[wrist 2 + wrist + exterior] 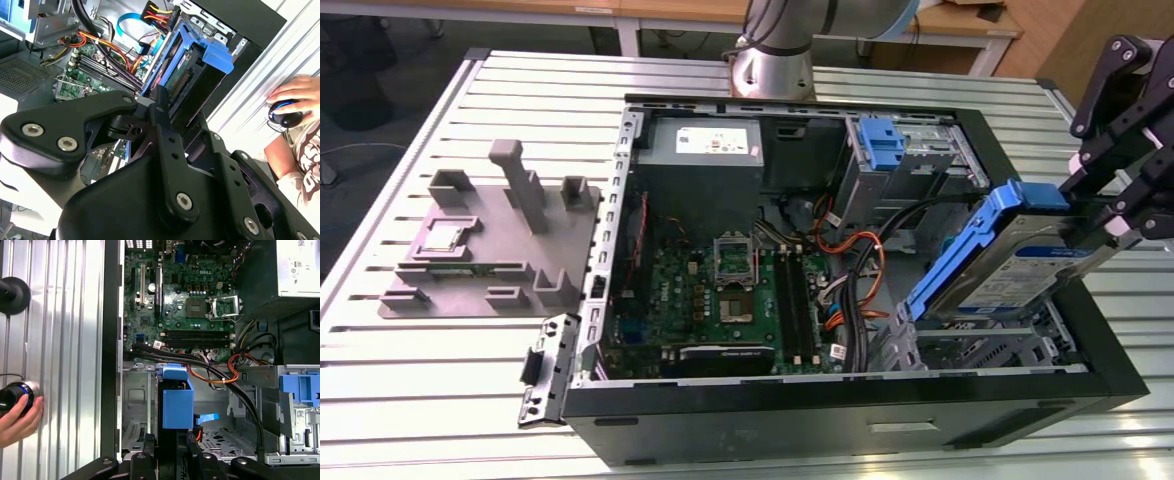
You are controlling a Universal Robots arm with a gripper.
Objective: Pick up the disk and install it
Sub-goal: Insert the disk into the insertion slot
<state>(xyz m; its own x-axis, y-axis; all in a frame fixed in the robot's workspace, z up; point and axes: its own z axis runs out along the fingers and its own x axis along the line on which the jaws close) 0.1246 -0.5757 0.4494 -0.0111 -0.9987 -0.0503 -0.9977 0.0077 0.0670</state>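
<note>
The disk (1017,262), a silver drive with a blue-and-white label in a blue carrier frame, stands tilted over the drive cage (983,342) in the open computer case, on the exterior view's right. Its lower end reaches down to the cage and its upper end leans toward the case's rim. My gripper (1105,212) is shut on that upper end. In the second wrist view the black gripper (165,106) clamps the disk (192,67) beyond its linkage. In the first wrist view the disk (177,401) rises edge-on from the fingers (150,456) above the cage floor.
A bare blue bracket (886,146) sits in the upper bay. The motherboard (720,292), orange and black cables (854,262) and a grey power supply (707,146) fill the case. A grey fixture (494,240) lies on the slatted table. A person's hand (295,97) rests on a controller beside the case.
</note>
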